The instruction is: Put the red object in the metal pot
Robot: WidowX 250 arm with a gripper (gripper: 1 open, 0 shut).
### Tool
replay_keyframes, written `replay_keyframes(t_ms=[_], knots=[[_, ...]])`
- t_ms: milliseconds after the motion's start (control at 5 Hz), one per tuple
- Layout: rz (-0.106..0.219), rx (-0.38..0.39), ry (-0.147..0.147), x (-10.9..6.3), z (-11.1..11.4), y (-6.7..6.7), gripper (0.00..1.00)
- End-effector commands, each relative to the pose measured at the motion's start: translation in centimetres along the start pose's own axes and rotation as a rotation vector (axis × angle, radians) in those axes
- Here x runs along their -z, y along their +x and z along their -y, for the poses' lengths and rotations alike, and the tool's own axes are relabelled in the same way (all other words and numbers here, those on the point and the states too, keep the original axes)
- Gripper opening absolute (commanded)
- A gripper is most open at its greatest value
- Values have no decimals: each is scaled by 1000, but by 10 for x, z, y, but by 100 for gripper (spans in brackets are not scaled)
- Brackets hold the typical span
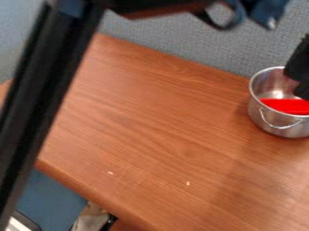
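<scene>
A: What sort of place are you working in here?

B: You are at a small robot test station, probably a lab bench, though the view is tight and partly blurred. The evidence: a plain wood-grain table (pixel 157 126) with a bare top, a flat blue-grey wall (pixel 157 27) directly behind it, and a black robot arm (pixel 49 117) crossing the foreground.

A: Could it be a kitchen?

B: You see a metal pot (pixel 280 113) at the table's right edge, but no stove, sink or cabinets accompany it. Treat it as a prop.
</scene>
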State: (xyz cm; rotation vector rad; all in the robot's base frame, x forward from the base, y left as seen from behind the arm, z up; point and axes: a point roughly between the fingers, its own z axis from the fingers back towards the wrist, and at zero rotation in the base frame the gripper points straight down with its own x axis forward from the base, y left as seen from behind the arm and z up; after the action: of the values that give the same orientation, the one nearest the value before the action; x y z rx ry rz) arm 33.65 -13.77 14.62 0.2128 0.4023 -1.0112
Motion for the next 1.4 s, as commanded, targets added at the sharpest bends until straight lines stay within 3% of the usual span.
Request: replay_keyframes(t_ms=[0,200,400,600,800,1000,1200], knots=[[128,-24,76,-41,-10,-33,100],[159,-11,89,-42,-22,-30,100],[98,9,77,-34,-33,-22,0],[28,29,62,-24,-44,-16,100],[6,25,80,-25,-38,-19,100],[-20,36,106,-23,-30,-14,100],[-22,34,124,-18,-38,-25,100]])
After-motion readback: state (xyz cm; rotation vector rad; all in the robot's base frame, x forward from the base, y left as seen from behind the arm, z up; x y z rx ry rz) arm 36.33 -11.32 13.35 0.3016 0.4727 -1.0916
